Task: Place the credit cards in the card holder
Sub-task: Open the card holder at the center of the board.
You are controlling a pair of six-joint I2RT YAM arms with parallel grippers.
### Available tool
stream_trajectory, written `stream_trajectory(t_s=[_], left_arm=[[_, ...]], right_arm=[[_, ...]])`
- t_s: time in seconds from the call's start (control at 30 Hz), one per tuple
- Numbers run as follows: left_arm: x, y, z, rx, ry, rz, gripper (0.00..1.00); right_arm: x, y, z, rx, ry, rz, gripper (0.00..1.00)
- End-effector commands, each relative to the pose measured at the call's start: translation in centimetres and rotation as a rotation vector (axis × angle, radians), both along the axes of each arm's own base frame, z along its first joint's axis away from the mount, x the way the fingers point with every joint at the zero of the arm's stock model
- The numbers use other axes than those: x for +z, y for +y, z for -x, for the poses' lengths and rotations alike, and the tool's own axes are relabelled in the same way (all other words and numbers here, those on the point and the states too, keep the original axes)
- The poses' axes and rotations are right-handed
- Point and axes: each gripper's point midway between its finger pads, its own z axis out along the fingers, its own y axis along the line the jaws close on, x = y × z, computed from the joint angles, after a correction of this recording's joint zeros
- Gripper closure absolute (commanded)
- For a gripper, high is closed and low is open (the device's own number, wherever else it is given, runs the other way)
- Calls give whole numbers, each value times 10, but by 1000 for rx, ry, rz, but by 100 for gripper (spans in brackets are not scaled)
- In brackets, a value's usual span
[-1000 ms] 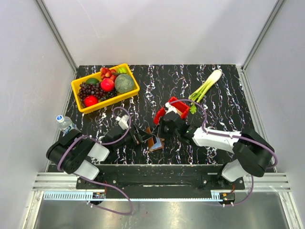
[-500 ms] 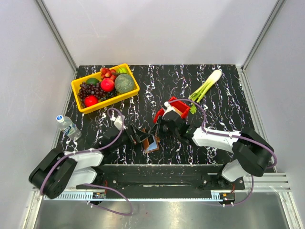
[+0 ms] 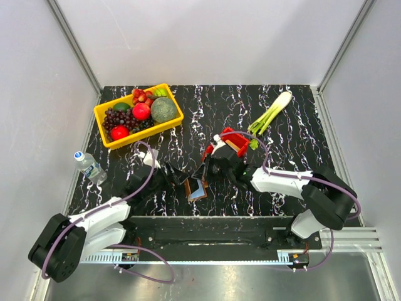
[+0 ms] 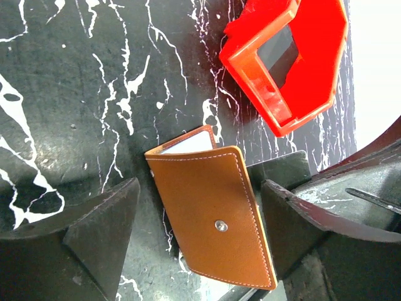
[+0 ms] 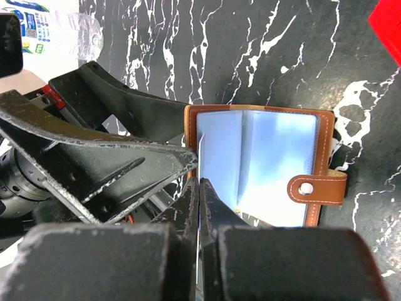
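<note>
The left gripper [image 4: 200, 188] has its two dark fingers spread wide, one on either side of the small brown leather folding card holder [image 5: 276, 163]; whether they press its edges I cannot tell. The holder sits on the black white-veined tabletop [image 4: 75, 75] between the two arms, propped open. Outside it shows stitched tan leather and a metal snap, inside pale blue clear sleeves and a snap tab. Just right of it, the right gripper [image 5: 199, 188] is pinched together on what looks like a thin whitish plastic card [image 5: 202, 147], seen edge-on, its tip at the mouth of the left sleeve. I judge this card not yet seated. No card shows plainly in the sleeves, and I cannot see any others. A red plastic bin [image 4: 250, 69] sits further right
</note>
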Motion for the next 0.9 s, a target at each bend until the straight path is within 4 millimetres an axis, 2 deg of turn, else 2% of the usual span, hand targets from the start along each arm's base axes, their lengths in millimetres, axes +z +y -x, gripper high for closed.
stream_trajectory(t_s=[0.0, 0.1, 0.17, 0.23, 0.4, 0.57, 0.73, 0.87], left_arm=[[-1, 11, -1, 49, -9, -17, 21], [0, 16, 0, 62, -12, -35, 31], [1, 18, 1, 65, -13, -40, 41], [-1, 21, 3, 65, -3, -60, 44], [-6, 24, 7, 65, 9, -78, 67], [-13, 27, 11, 61, 26, -87, 86], [-19, 30, 15, 62, 39, -107, 99], [-24, 34, 17, 72, 51, -121, 100]], right_arm=[[38, 27, 7, 68, -28, -147, 100], [39, 31, 8, 79, -22, -156, 100], [40, 33, 9, 83, -19, -159, 100], [41, 36, 11, 96, -17, -164, 100], [41, 41, 12, 108, -16, -165, 100], [28, 40, 11, 98, -3, -120, 100], [5, 24, 3, 44, -6, 9, 100], [-6, 3, 0, -8, -14, 112, 100]])
